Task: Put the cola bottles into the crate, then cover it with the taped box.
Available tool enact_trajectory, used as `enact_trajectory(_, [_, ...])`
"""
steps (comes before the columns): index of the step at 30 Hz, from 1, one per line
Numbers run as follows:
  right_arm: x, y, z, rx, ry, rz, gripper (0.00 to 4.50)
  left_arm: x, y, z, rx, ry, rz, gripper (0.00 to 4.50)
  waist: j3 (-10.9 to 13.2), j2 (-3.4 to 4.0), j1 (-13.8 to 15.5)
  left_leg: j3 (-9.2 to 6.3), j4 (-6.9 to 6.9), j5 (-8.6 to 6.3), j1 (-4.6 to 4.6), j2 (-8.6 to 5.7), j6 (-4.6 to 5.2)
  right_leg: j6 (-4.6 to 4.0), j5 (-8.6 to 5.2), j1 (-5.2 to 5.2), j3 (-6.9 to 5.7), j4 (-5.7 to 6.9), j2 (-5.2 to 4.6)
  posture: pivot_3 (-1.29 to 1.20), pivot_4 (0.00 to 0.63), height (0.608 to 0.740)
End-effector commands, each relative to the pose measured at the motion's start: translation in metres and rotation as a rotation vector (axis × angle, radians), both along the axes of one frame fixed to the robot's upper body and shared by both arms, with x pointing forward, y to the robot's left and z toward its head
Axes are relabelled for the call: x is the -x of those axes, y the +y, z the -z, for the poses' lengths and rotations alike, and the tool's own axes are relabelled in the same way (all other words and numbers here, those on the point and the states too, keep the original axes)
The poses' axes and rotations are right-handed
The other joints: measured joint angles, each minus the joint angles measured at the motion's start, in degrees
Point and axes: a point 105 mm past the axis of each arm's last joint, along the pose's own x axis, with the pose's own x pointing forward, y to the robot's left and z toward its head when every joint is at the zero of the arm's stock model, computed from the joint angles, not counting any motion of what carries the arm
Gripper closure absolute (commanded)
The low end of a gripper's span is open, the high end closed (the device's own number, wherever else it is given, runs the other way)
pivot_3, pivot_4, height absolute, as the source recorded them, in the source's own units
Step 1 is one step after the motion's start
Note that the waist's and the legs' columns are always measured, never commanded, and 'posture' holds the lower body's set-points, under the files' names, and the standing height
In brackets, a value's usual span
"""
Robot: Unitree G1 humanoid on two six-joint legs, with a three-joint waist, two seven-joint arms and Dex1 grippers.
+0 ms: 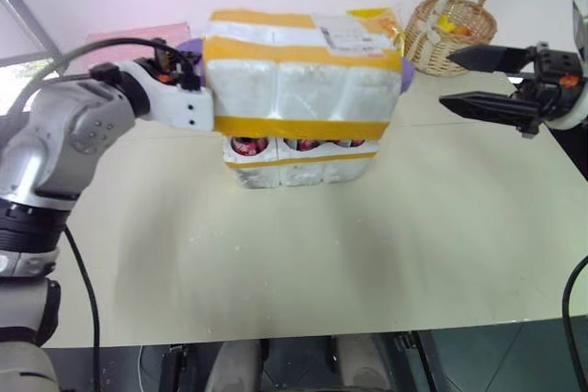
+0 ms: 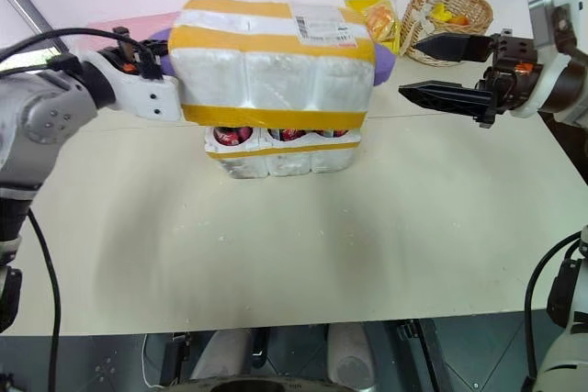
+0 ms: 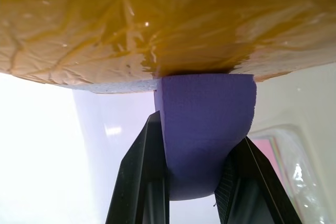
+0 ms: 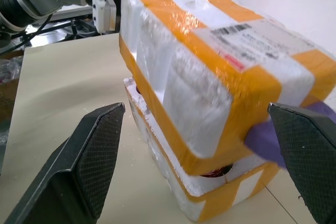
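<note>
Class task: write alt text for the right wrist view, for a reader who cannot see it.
A white foam taped box banded in yellow tape sits tilted over the crate, not yet seated, a purple tab jutting from its end. The right hand frames it, fingers wide open, while the left hand meets its far end.

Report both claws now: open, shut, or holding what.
Left claw: shut on a purple tab that sticks out from the taped box.
Right claw: open, holding nothing, just beside the taped box.
</note>
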Motion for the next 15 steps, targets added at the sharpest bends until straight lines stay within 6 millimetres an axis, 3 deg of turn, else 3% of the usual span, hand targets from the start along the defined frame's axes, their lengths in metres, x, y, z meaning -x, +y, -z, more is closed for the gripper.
enact_trajectory(1, [0.007, 0.000, -0.012, -0.017, -0.051, -0.008, 0.00, 0.000, 0.000, -0.006, -0.014, -0.052, 0.002, 4.00, 0.0, 0.00, 0.0, 0.00, 0.00, 0.00, 0.00, 0.00, 0.00, 0.00, 0.00, 0.00, 0.00, 0.00, 0.00, 0.00, 0.150, 0.738])
enact_trajectory(9, [0.008, -0.001, -0.008, -0.019, -0.041, 0.000, 0.00, 0.005, 0.004, 0.033, -0.030, 0.028, 0.000, 4.00, 0.0, 0.01, 0.0, -0.01, 0.02, -0.01, 0.01, 0.00, 0.02, 0.00, 0.00, 0.00, 0.00, 0.02, 0.00, 0.00, 0.150, 0.738])
enact_trajectory(14, [0.007, -0.001, -0.006, -0.020, -0.032, -0.001, 0.00, 0.007, 0.000, 0.039, -0.058, 0.003, 0.019, 4.00, 0.0, 0.01, 0.1, -0.01, 0.01, -0.01, 0.01, 0.00, 0.02, 0.00, 0.00, 0.00, 0.00, 0.02, 0.00, 0.00, 0.150, 0.738])
enact_trajectory(15, [0.007, -0.001, -0.005, -0.019, -0.028, -0.001, 0.00, 0.007, 0.000, 0.038, -0.056, -0.003, 0.019, 3.51, 0.0, 0.01, 0.1, -0.01, 0.01, -0.01, 0.01, 0.00, 0.02, 0.00, 0.00, 0.00, 0.00, 0.02, 0.00, 0.00, 0.150, 0.738])
